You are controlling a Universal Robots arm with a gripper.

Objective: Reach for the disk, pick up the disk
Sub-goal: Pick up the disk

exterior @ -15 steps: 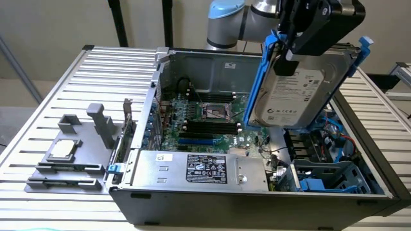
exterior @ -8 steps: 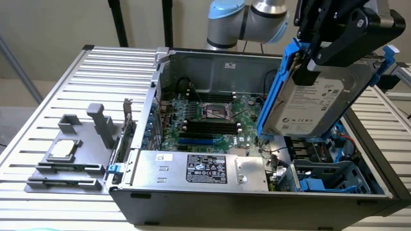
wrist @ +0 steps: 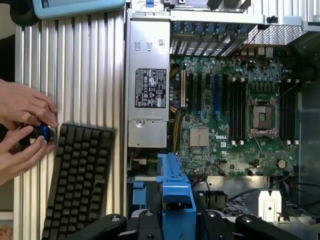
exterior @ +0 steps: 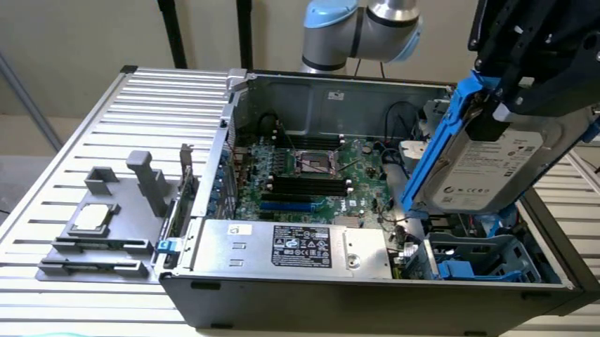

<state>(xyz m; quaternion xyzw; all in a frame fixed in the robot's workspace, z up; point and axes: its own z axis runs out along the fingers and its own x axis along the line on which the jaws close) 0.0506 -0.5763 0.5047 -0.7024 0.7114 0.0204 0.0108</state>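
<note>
Nearest to us in the exterior view, the hand [exterior: 506,105] is closed on the disk [exterior: 487,168] and holds it tilted in the air above the open computer case [exterior: 375,295], at the exterior view's right. We see the disk's silver body with a white label; its small print and marks are too fine for us to read. A blue bracket [exterior: 440,140] frames its edge. In the wrist view the same blue bracket [wrist: 175,200] sits between the dark fingers [wrist: 150,225].

Below the disk, blue drive cages [exterior: 483,260] stay in the case. The power supply [exterior: 291,246] carries a black label, not readable. Farther in lies the green motherboard [wrist: 235,115], where we read "DELL".

On the ribbed tabletop [exterior: 112,126] stands a grey fixture [exterior: 103,225]. In the wrist view, a black keyboard [wrist: 77,180] lies beside a person's hands [wrist: 25,130].
</note>
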